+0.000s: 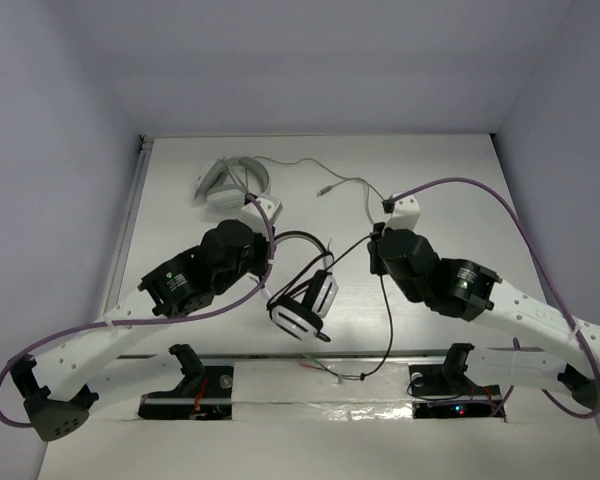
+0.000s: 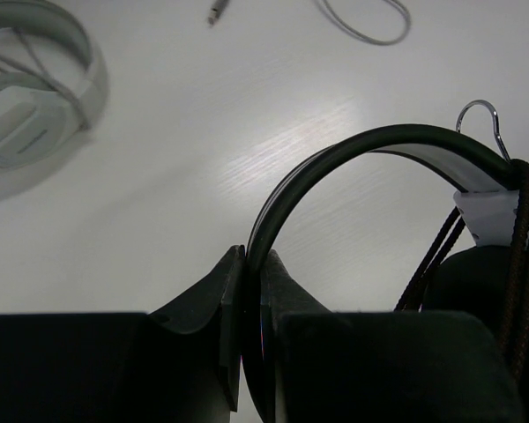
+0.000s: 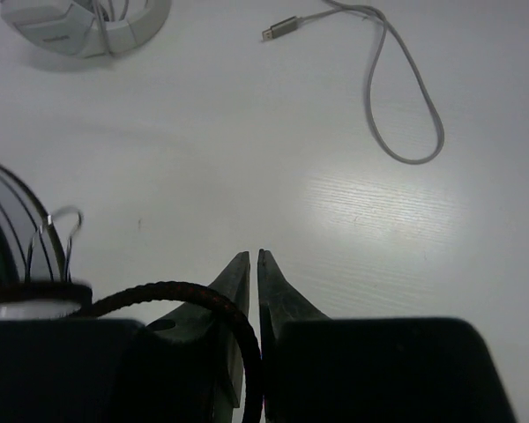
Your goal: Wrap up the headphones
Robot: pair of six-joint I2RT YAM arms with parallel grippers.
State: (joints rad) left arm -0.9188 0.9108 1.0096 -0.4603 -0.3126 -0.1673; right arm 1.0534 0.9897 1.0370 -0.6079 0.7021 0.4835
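The headphones have glossy white and black earcups and hang lifted over the table middle, cups close together. My left gripper is shut on their thin black headband, which runs between its closed fingers. My right gripper is just right of the headband and shut on the black braided cable. The cable loops in from the left and passes between its nearly touching fingers. From there it hangs down to the table's front edge. More cable strands lie beside the earcup.
All pale grey headphones lie at the back left, also in the left wrist view and the right wrist view. Their grey cable loops across the back of the table, ending in a plug.
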